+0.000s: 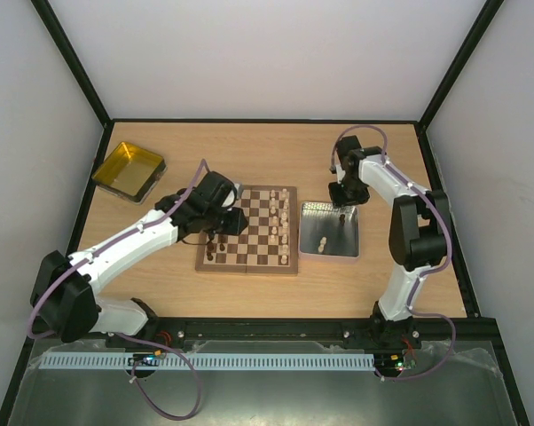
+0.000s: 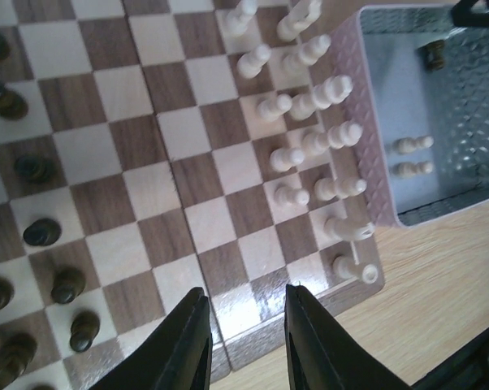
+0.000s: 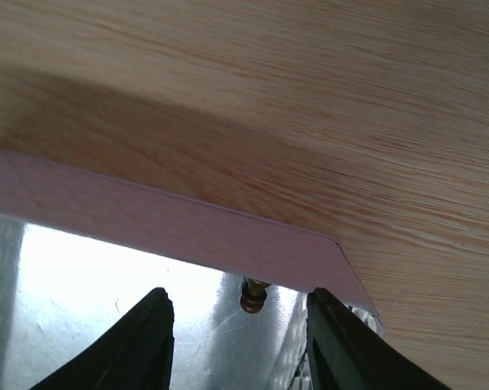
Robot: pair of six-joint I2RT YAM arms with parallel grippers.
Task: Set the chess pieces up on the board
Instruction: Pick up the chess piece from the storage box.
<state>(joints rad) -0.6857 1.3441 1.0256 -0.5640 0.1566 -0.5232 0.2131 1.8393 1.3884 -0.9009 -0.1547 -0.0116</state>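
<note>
The board [image 1: 246, 266] lies mid-table. Dark brown chess pieces [image 1: 215, 247] stand along its left side and pale ones [image 1: 285, 224] along its right side. My left gripper [image 1: 232, 219] is open and empty over the board's left part; in the left wrist view [image 2: 246, 305] it hangs over the board's [image 2: 171, 187] near rim, with dark pieces [image 2: 41, 234] and pale pieces [image 2: 309, 146] in rows. My right gripper [image 1: 342, 204] is open over the grey tray [image 1: 349, 248]. In the right wrist view [image 3: 238, 309] a dark piece [image 3: 254, 299] stands between the fingers, untouched, by the tray's far rim [image 3: 188, 227].
The grey tray [image 2: 472, 122] sits just right of the board and holds two pale pieces [image 2: 411, 157] and the dark piece [image 2: 434, 55]. A yellow tray [image 1: 128, 169] sits at the far left. Black frame rails edge the table.
</note>
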